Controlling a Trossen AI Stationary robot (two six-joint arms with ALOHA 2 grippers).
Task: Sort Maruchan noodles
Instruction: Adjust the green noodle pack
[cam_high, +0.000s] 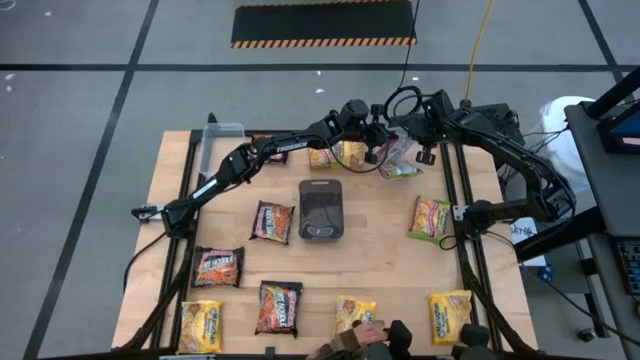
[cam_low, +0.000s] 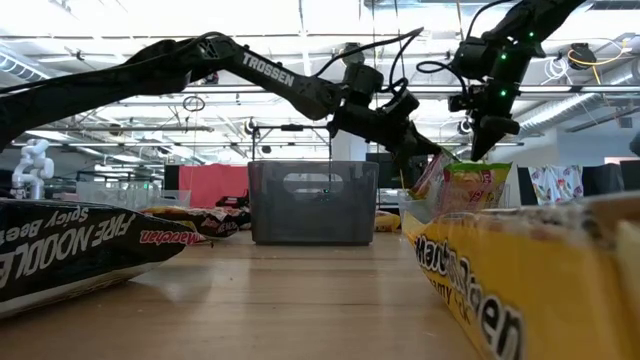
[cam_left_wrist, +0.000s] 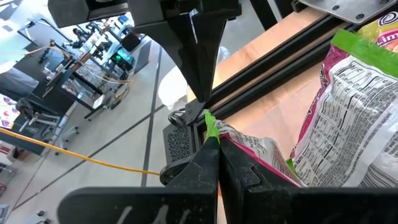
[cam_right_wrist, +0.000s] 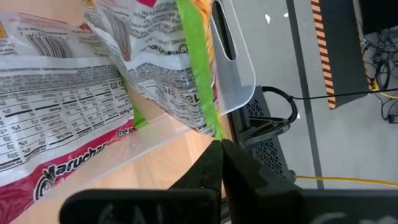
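Right up against the low camera, a yellow Maruchan packet (cam_low: 520, 290) is filling the corner, with a dark Fire Noodle packet (cam_low: 70, 245) opposite it. Both arms are working at the far edge of the table. My left gripper (cam_left_wrist: 211, 134) is pinched fully shut on the green edge of a pink-and-green ramen packet (cam_high: 398, 152), and the right gripper (cam_right_wrist: 219, 152) is clamped on the green seam of what I'm taking to be a second packet of the same flavour (cam_right_wrist: 93, 81); I can't tell for sure that they're two.

I'm thinking the trick here is lifting slowly and keeping the two grips apart, since thin seams slip and the wrappers are overlapping.

Around them: a yellow packet (cam_high: 338, 153) just beside, a grey bin (cam_high: 321, 209) mid-table, dark packets (cam_high: 271, 221) scattered on the left, a green-edged one (cam_high: 431, 217) on the right. A person's hand (cam_high: 366, 336) is sitting at the near edge, so I'm keeping the arms away from there.
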